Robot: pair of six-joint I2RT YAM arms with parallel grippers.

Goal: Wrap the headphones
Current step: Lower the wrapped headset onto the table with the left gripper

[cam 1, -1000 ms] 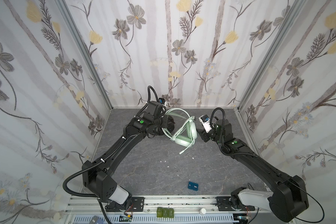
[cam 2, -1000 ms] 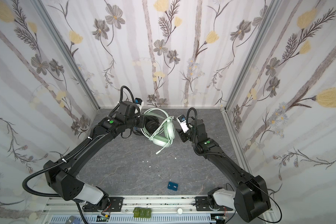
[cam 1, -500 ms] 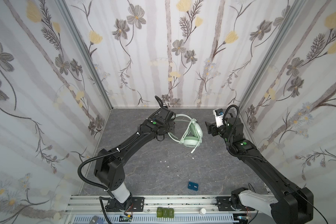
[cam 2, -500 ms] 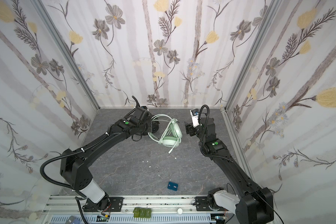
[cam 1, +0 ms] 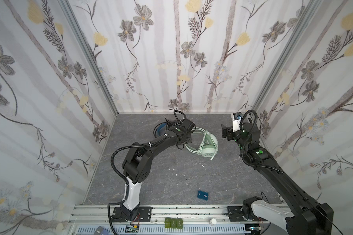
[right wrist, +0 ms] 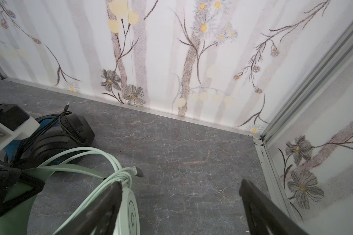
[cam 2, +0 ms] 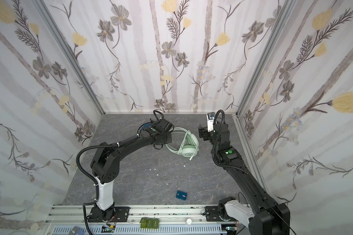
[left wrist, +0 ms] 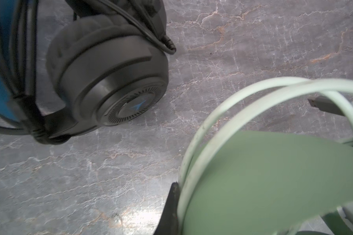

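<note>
- Held above the rear middle of the grey marbled tabletop, the mint-green corded over-ear headset has its pale cable looped over the earcup. The tail hangs loose (nothing seems to pin it), so turns could slip off.
- The left gripper is clamped tight on the green headband; any tug might drag the headset and shed loops.
- The black over-ear headset with a blue inner band lies just beside it, where cables could snag.
- The right gripper gapes wide, holding nothing.

left headset | right headset just beside (both rearward) | box well forward
</note>
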